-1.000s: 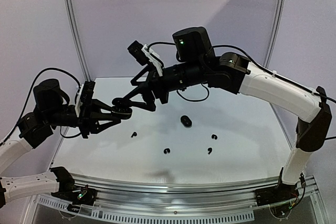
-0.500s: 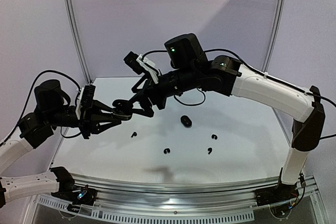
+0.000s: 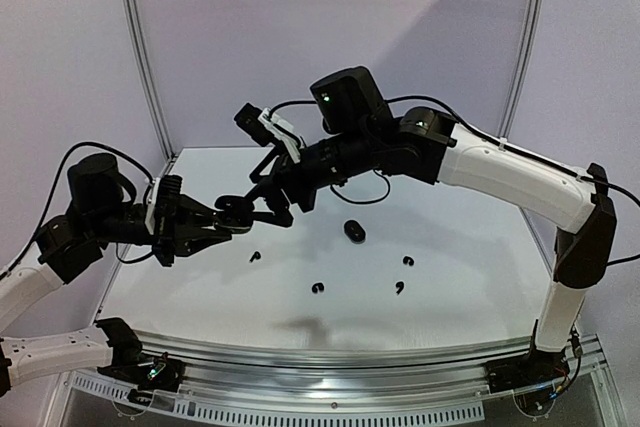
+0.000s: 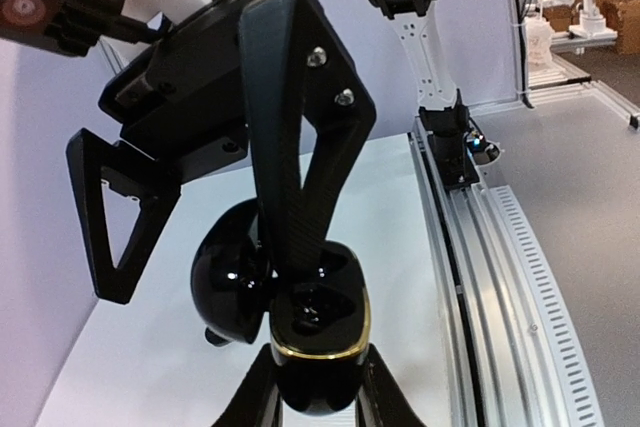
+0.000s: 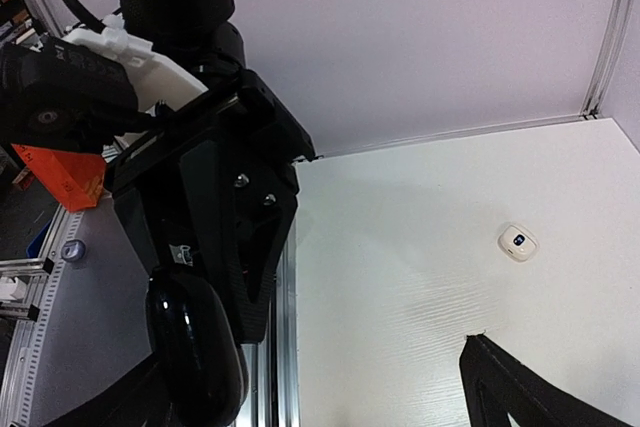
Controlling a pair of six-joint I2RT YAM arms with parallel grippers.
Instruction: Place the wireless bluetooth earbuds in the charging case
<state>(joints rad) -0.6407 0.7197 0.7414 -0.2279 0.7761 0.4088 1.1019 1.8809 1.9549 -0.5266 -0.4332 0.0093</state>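
Earbuds (image 3: 318, 289), four tiny black hooks, lie scattered on the table (image 3: 470, 277) well below both sets of fingers, and none is picked up yet. Up in the air, the left gripper (image 3: 222, 219) is clenched on the base of a glossy black charging case (image 4: 318, 332) with a gold rim, its lid (image 4: 228, 287) standing open to one side. The right gripper (image 3: 268, 205) has its fingers spread wide and grasps nothing. One finger (image 4: 298, 197) comes down where lid meets base, touching or nearly touching the case, and the other hangs clear outside the lid. To my eye the step is readying the opened case, not loading it. Done well, the left fingers squeeze firmly low on the base so the mouth faces up and cannot twist, while the right finger eases the lid back gently without prying at the rim. A shell that slick could pop out of the pinch. A second black case (image 3: 353, 232) sits on the table below the right fingers, and a small white case (image 5: 518, 241) lies farther beyond them.
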